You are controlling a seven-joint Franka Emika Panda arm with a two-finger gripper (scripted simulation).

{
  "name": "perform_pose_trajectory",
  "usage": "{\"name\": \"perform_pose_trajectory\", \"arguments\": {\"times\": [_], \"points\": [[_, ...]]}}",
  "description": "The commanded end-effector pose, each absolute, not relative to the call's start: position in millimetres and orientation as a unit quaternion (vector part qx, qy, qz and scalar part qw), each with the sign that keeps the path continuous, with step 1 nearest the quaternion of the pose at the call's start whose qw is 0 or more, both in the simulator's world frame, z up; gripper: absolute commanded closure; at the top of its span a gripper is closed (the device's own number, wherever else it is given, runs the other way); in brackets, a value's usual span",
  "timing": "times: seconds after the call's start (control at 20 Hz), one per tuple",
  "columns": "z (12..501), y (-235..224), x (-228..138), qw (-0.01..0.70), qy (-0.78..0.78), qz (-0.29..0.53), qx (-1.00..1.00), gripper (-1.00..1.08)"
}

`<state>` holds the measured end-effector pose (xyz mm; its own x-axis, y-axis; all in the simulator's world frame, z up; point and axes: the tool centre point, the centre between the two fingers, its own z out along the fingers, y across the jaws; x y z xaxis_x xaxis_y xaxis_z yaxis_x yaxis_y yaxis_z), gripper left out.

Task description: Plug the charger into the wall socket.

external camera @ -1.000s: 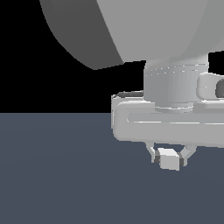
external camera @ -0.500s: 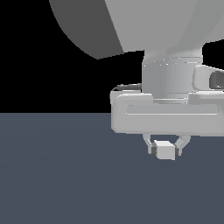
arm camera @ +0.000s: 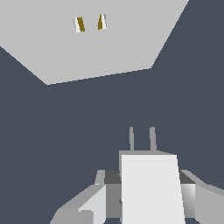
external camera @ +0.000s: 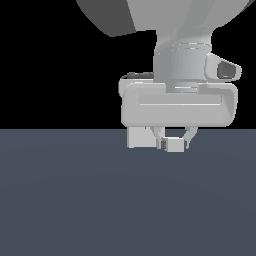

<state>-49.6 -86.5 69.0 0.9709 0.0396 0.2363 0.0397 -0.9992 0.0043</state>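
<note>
Presently the grey two-fingered gripper [external camera: 174, 145] is clamped on the small off-white boxy charger [arm camera: 151, 186], prongs leading. Prongs face the flat white square wall socket [arm camera: 87, 39], upper left in the wrist picture, probably lining up for insertion.

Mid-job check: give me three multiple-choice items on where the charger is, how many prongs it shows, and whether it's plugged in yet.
1. Where is the charger?
A. lying on the floor
B. between the fingers of the gripper
C. on top of the wall socket

2. How many prongs stick out of the charger in the wrist view?
A. one
B. two
C. four

3. What is the plug state?
A. prongs clear of the wall socket
B. fully seated
C. half inserted

Answers: 1 B, a finger sits at each side of the block. 2 B, two thin pins rise from its front edge. 3 A, dark floor shows between the pin tips and the plate with its two slots.
</note>
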Motion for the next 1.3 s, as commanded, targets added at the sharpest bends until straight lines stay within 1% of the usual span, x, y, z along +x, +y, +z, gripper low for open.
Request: {"name": "perform_pose_trajectory", "arguments": {"times": [0.0,0.45,1.0,1.25], "points": [[79.5,-81.0,-43.6,0.004,-0.050,-0.119,-0.992,1.08],[98.9,-68.6,-32.8,0.012,-0.106,-0.118,-0.987,1.08],[100.0,-67.0,-31.4,0.013,-0.110,-0.117,-0.987,1.08],[99.9,-64.9,-22.3,0.013,-0.110,-0.117,-0.987,1.08]]}}
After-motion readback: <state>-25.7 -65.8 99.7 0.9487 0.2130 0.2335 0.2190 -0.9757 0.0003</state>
